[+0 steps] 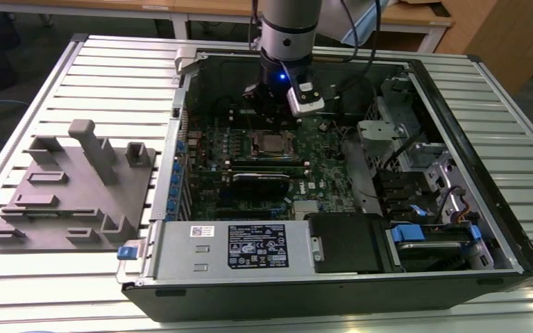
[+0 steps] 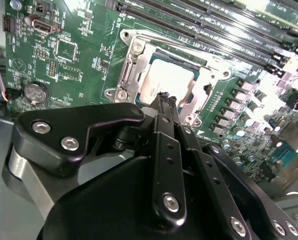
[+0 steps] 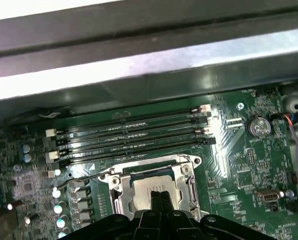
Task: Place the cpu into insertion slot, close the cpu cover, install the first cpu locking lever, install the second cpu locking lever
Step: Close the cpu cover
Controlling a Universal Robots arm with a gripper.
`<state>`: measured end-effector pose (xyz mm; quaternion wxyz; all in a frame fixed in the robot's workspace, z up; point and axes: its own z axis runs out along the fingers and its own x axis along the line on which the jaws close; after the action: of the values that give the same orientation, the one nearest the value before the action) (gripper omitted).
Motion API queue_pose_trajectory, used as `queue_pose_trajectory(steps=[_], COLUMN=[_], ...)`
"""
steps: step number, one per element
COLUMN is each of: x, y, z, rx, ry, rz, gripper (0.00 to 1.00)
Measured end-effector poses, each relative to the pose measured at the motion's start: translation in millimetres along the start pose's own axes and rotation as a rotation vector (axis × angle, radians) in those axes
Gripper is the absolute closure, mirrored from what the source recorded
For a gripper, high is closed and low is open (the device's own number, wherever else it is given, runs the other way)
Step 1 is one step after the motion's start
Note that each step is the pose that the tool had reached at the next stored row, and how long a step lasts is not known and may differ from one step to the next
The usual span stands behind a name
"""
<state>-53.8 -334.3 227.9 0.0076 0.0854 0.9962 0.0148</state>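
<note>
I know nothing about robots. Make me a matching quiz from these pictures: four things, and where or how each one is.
1 cpu
2 gripper
3 grey fixture
4 coin battery

A on the slatted table, outside the case
B round and silvery, on the green board
C close over the chip, fingers shut
D framed by the cpu cover window

Pairs: 1-D, 2-C, 3-A, 4-B

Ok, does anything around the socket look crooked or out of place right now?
Nothing stands out. The cpu sits square inside the cover, which looks flat around it. The pincer is shut and hangs just over the cpu. No bent or loose parts show.
</note>
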Motion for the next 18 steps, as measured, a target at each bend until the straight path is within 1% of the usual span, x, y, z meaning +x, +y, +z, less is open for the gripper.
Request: queue_pose_trajectory(steps=[2, 7, 9, 15, 17, 18], x=[0.0, 0.0, 0.1, 0.1, 0.0, 0.1], y=[0.0, 0.0, 0.0, -0.1, -0.1, -0.1], z=[0.1, 0.2, 0.6, 1.8, 2.2, 2.5], rx=[0.0013, 0.0013, 0.0008, -0.0002, -0.0003, -0.0002], ry=[-0.0001, -0.0002, 0.0003, 0.0025, 0.003, 0.003], rz=[-0.004, -0.006, -0.023, -0.093, -0.109, -0.11], gripper=[0.9, 0.9, 0.9, 0.9, 0.9, 0.9])
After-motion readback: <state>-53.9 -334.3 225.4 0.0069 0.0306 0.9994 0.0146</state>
